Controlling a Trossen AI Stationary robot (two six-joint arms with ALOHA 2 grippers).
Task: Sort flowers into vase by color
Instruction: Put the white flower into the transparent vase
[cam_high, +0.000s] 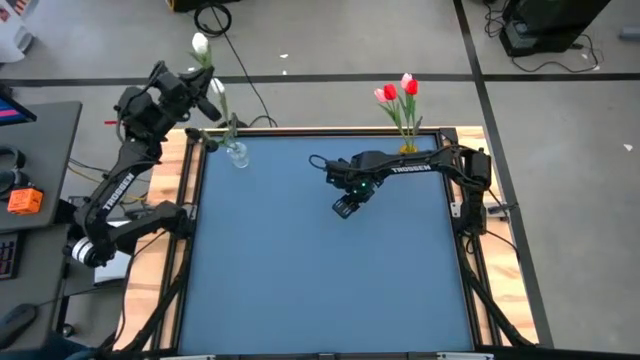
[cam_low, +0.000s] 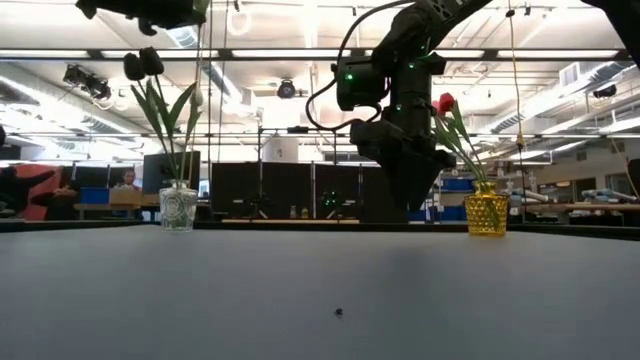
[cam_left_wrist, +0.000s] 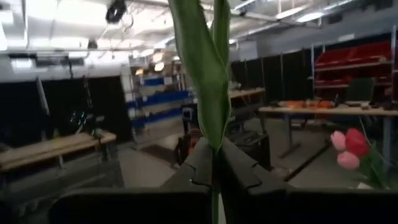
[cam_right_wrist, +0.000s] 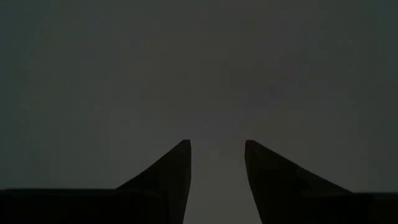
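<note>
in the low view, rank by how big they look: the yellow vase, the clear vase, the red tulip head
1. yellow vase and clear vase: they look about the same size, both standing along the table's far side, so I won't rank one over the other.
2. red tulip head: clearly the smallest, a small bud above the yellow vase.

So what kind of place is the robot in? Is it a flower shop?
Probably not a shop: it looks like a big workshop or lab. Behind the blue table are long workbenches, red storage bins on shelves and ceiling strip lights.
</note>
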